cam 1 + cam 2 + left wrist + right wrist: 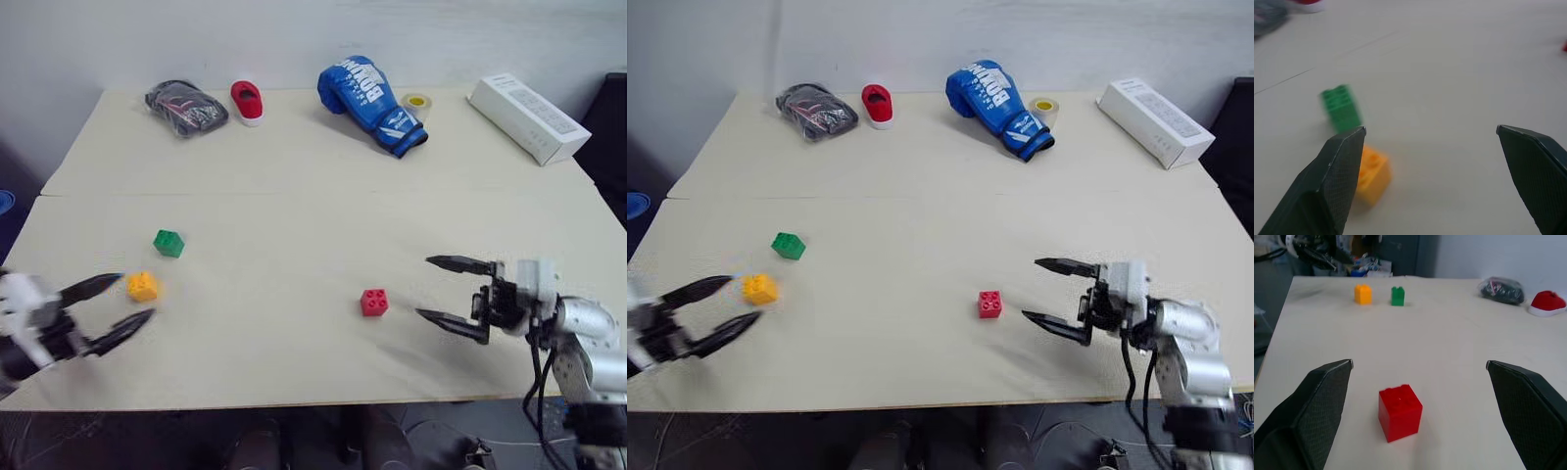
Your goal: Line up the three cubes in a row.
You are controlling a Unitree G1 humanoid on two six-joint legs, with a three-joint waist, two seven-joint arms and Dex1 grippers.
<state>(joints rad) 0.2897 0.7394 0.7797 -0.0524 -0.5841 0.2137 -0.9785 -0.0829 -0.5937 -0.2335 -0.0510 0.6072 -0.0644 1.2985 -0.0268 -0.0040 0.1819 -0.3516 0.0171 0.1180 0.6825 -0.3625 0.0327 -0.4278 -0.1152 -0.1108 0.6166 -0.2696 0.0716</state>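
Red cube point(373, 302) sits alone mid-desk toward the front edge, well apart from the green cube point(168, 243) and orange-yellow cube point(142, 286) near the left edge. Right gripper point(453, 294) is nearer red, level, spread and empty, cube straight ahead. Left gripper point(111, 305) spread, empty, just beside orange-yellow.
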